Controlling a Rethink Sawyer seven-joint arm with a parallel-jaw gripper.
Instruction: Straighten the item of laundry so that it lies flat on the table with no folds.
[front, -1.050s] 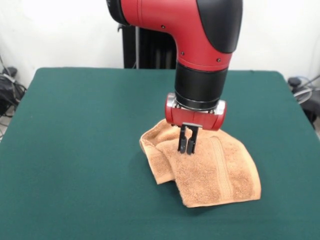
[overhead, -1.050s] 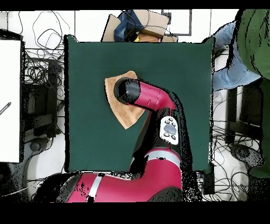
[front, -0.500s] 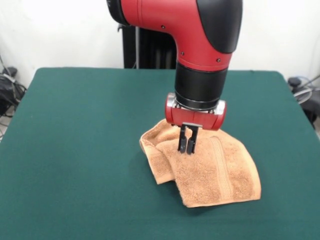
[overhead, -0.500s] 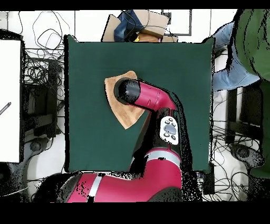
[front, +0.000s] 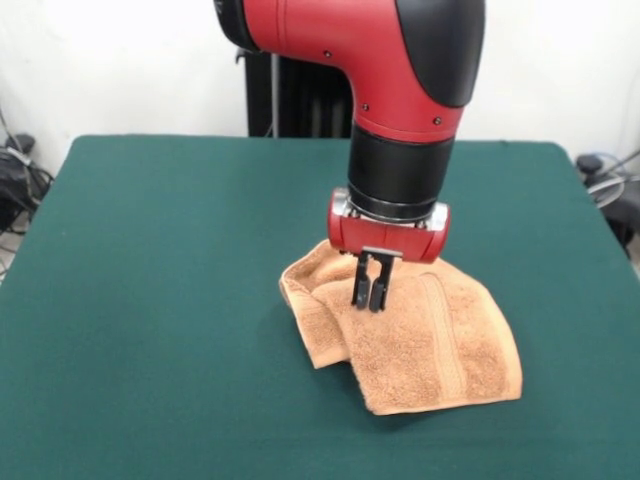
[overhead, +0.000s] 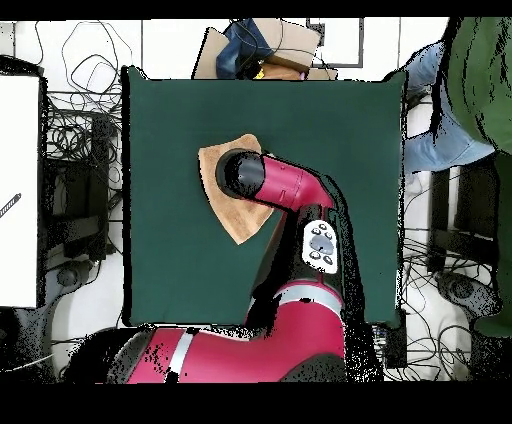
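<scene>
Towel (front: 420, 340) lies crumpled near mid-desk (front: 150, 300), left side folded over in a thick roll, one band stripe showing on the right part. Hand (front: 366, 296) hangs straight down over the towel's upper fold, fingers drawn close together, narrow gap, tips a little above the cloth; no fabric is pinched. Overhead, the arm covers most of the towel (overhead: 233, 220); a person's sleeve (overhead: 440, 110) is at the right edge.
</scene>
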